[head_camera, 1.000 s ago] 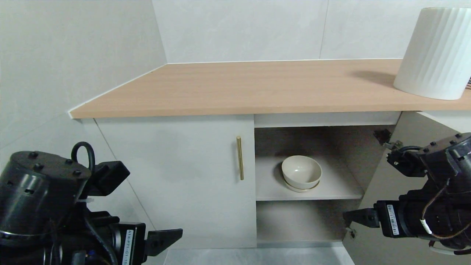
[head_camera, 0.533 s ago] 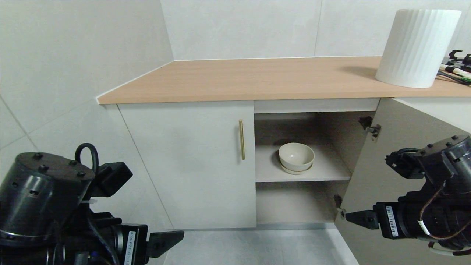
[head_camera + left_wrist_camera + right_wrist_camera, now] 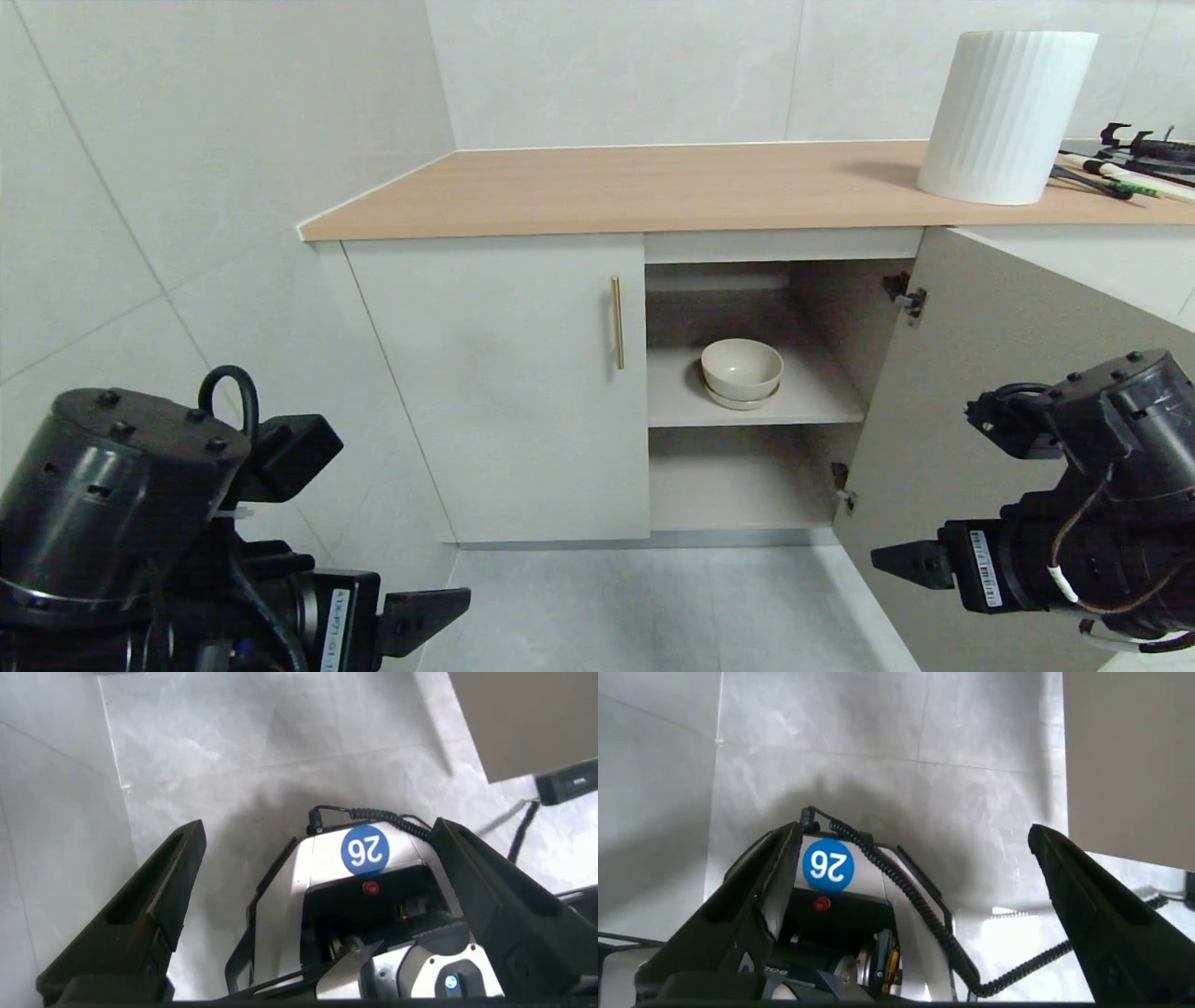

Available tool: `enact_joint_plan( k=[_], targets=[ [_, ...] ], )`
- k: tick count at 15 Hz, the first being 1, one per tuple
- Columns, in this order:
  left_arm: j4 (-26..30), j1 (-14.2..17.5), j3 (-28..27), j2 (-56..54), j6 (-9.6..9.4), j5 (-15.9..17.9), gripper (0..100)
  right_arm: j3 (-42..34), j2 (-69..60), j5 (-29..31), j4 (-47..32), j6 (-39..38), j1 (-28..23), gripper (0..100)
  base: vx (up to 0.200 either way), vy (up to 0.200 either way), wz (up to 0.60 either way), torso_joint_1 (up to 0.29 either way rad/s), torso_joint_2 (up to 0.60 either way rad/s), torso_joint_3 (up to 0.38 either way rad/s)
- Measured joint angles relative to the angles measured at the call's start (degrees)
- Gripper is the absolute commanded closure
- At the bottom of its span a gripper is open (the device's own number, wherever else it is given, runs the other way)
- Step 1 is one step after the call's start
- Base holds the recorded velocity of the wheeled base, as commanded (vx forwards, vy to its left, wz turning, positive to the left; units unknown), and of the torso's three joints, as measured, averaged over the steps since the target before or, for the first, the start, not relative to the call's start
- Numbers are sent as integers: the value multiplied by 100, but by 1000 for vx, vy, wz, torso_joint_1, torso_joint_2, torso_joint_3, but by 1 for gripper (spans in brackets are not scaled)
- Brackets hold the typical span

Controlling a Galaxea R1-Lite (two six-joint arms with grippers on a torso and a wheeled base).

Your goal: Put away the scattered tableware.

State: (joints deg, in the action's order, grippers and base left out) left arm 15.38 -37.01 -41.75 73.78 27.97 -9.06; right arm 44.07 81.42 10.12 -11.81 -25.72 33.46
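While both arms hang low over the floor (image 3: 653, 607), the left gripper (image 3: 318, 831) and right gripper (image 3: 915, 833) have their jaws spread wide and empty. The bowl (image 3: 742, 368) sits on a small plate (image 3: 742, 400) on the cabinet's (image 3: 504, 373) upper shelf (image 3: 826, 406), with the right door (image 3: 943, 373) swung open. A white ribbed cylinder (image 3: 1004, 117) stands on the desk (image 3: 653, 187).

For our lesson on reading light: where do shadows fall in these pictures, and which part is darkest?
Head view: the white cylinder throws a soft shadow leftwards on the counter; the bowl shades the shelf to its left; the cupboard is dimmest at its back.
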Motion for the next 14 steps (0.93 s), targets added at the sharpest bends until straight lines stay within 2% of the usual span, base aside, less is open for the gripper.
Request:
enact_joint_plan(
  k=[4, 9, 11, 14],
  targets=[
    [-1, 0, 11, 11, 20, 4, 0, -20, 33, 0, 2, 2, 2, 0, 0, 0, 0, 0, 0, 0],
    [2, 9, 55, 69, 6, -24, 0, -24, -15, -22, -63, 11, 10, 0, 0, -200, 0, 2, 2, 1],
    [0, -6, 57, 80, 6, -13, 0, -5, -144, -137, -496, 154, 40, 0, 0, -200, 0, 0, 5, 2],
    [0, 2, 57, 91, 6, -16, 0, 96, -601, -512, -1613, 681, 215, 0, 0, -200, 0, 4, 1, 2]
  ],
)
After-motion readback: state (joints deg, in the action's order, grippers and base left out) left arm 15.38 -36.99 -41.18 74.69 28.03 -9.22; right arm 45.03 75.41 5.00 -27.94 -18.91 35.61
